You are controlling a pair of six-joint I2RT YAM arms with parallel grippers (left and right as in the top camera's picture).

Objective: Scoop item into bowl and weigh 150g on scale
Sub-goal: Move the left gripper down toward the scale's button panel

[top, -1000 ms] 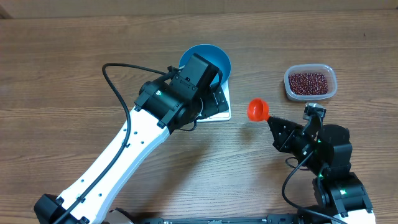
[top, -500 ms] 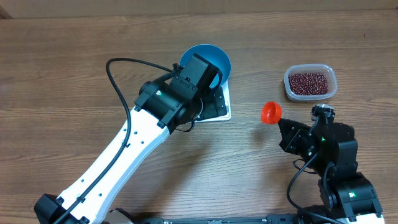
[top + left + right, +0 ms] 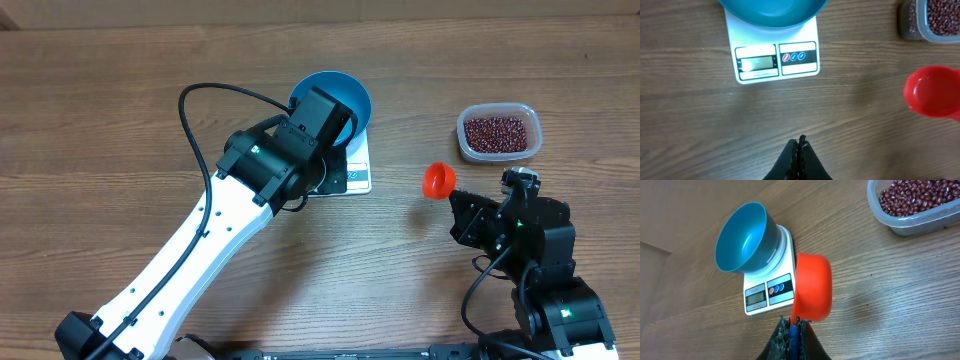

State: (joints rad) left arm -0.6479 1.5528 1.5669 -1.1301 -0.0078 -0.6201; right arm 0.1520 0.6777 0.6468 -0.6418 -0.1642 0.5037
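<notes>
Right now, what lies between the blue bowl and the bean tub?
Only bare wooden table, seen in the overhead view, between bowl and tub. The red scoop, held by the right gripper, is off that line, nearer the robot.

Brown wood-grain table (image 3: 120,120) fills the view, evenly lit, soft shadows; paler tan strip (image 3: 300,12) along far edge.

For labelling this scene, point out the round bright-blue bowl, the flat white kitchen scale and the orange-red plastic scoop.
round bright-blue bowl (image 3: 742,237), right wrist view, its inner wall.
flat white kitchen scale (image 3: 757,62), left wrist view, its display window.
orange-red plastic scoop (image 3: 932,92), left wrist view, inside of its cup.
</notes>
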